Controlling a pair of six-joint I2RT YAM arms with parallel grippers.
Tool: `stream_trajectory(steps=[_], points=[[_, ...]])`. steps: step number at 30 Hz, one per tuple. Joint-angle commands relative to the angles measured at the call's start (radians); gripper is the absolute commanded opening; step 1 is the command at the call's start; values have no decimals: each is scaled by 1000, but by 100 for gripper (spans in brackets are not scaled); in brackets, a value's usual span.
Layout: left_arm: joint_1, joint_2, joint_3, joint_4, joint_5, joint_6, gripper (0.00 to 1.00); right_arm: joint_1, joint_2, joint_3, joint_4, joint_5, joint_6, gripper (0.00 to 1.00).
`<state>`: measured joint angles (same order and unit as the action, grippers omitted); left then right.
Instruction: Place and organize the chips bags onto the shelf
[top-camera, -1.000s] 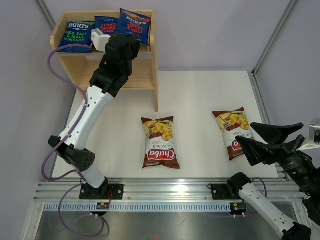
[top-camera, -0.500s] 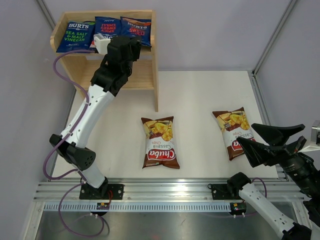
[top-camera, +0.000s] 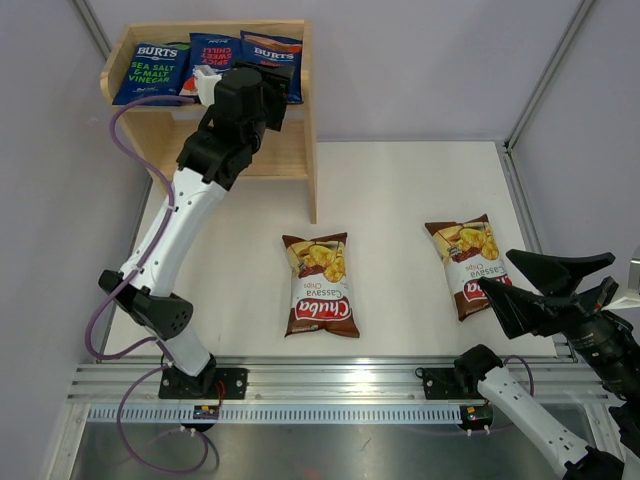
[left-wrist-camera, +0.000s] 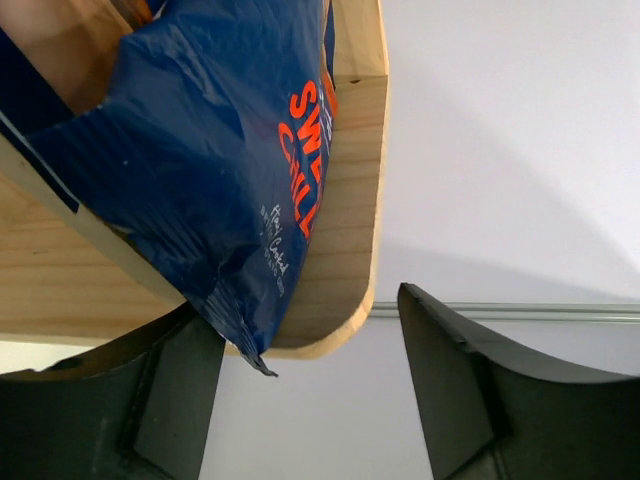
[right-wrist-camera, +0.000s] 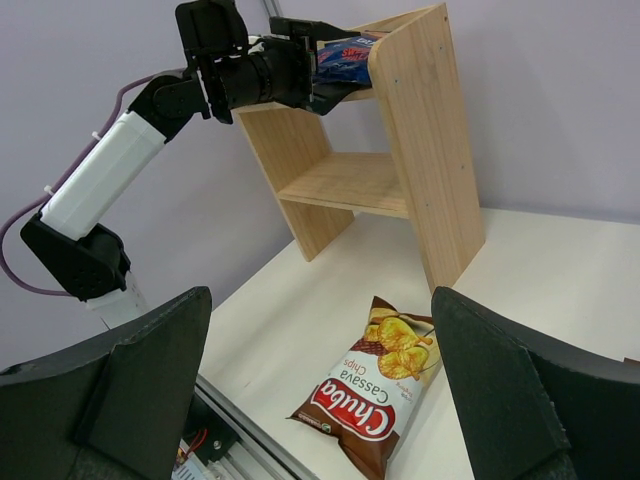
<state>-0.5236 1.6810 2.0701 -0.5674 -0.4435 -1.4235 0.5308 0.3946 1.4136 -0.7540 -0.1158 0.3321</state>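
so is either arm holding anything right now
Nothing. Left fingers stand open by the chilli bag on the shelf; right fingers open, empty.

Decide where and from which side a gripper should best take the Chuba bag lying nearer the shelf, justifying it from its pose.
Probably the crimped seam at its near end, approached low from the arms' side. The Chuba bag lies flat on the table, lengthwise, logo end towards the bases; that thin seam suits a pinch.
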Motion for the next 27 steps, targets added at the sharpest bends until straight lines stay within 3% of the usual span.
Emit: stream_trajectory(steps=[1, 5, 9, 22, 27], points=[[-3, 10, 64, -65, 43, 29, 72, 3, -5, 7, 10, 13, 8, 100], [-1, -13, 56, -98, 40, 49, 82, 3, -3, 13, 12, 7, 15, 99], [4, -43, 51, -137, 35, 83, 99, 3, -3, 16, 10, 5, 18, 100], [71, -426, -289, -11, 32, 239, 99, 3, 41, -21, 16, -25, 19, 99], [76, -614, -364, 32, 80, 460, 99, 3, 130, -51, -42, 11, 44, 99]])
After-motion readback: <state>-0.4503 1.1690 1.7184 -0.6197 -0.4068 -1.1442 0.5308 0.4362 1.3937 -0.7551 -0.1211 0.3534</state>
